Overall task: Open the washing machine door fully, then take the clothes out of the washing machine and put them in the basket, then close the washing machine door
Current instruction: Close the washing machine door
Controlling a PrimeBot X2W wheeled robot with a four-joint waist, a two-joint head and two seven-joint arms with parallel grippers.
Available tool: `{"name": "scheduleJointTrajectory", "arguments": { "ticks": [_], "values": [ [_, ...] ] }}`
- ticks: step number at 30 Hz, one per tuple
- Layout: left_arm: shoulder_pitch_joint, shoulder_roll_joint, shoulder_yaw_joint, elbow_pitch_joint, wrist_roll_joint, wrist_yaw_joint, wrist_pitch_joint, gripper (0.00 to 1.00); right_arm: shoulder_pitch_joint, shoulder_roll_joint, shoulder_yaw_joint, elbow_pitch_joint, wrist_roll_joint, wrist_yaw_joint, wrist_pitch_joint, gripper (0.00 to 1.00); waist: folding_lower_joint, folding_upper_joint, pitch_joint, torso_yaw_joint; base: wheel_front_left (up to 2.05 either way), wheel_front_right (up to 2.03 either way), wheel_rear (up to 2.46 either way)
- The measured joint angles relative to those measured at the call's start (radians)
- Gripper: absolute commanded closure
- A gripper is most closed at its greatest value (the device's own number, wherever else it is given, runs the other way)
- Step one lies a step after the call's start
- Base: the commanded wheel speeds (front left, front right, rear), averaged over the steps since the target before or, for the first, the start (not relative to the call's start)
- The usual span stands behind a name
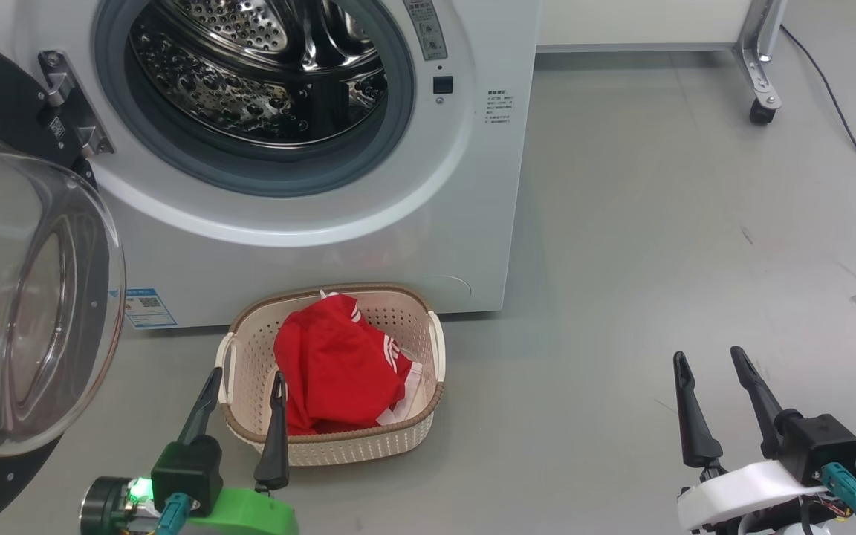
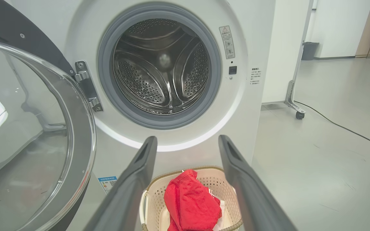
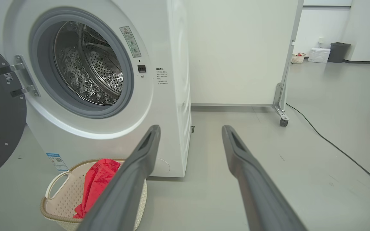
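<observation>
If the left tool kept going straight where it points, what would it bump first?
Probably the washing machine, at its white front under the opening; the left tool would pass above the basket, depth unclear.

Plain grey floor [image 3: 316,199] under it all. Well ahead of the right gripper [image 3: 190,127] there's a white rolling partition [image 3: 236,51], its caster [image 3: 283,122] ahead-right, a black cable [image 3: 342,150] trailing past, and a dark bin [image 3: 338,52] way back.

The washing machine [image 1: 309,223] is sitting on the floor [image 1: 621,260] ahead of me, its door [image 1: 27,297] standing out to my left. The basket [image 1: 354,446] is sitting just before it, clothes [image 1: 331,364] lying in it. My left end effector [image 1: 246,374] is hovering by the basket's near-left corner, right end effector [image 1: 707,354] well off right.
</observation>
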Motion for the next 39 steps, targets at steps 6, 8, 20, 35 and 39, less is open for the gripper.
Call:
{"name": "scheduleJointTrajectory", "arguments": {
  "ticks": [6, 8, 20, 35, 39],
  "values": [
    [0.000, 0.001, -0.009, -0.003, 0.000, 0.000, 0.000, 0.00, 0.006, -0.003, -0.005, -0.009, 0.000, -0.001, 0.000, 0.00, 0.0000, 0.0000, 0.006, 0.034, 0.00, 0.00, 0.00],
    [0.000, 0.001, -0.009, -0.006, 0.000, 0.000, 0.000, 0.00, 0.006, -0.006, -0.009, -0.014, 0.000, -0.001, 0.000, 0.00, 0.0000, 0.0000, 0.008, 0.049, 0.00, 0.00, 0.00],
    [-0.002, 0.001, -0.005, -0.028, -0.004, 0.000, -0.005, 0.00, 0.006, -0.033, -0.023, -0.041, 0.000, -0.001, 0.000, 0.00, 0.0000, 0.0000, 0.031, 0.163, 0.00, 0.00, 0.00],
    [-0.002, 0.001, -0.002, -0.029, -0.037, 0.000, -0.024, 0.00, 0.006, -0.043, -0.019, -0.056, -0.002, 0.001, 0.009, 0.00, 0.0000, 0.0000, 0.054, 0.356, 0.00, 0.00, 0.00],
    [-0.002, 0.001, -0.002, -0.028, -0.038, 0.000, -0.027, 0.00, 0.006, -0.043, -0.014, -0.056, -0.002, 0.001, 0.011, 0.00, 0.0000, 0.0000, 0.056, 0.400, 0.00, 0.00, 0.00]
  ]
}}
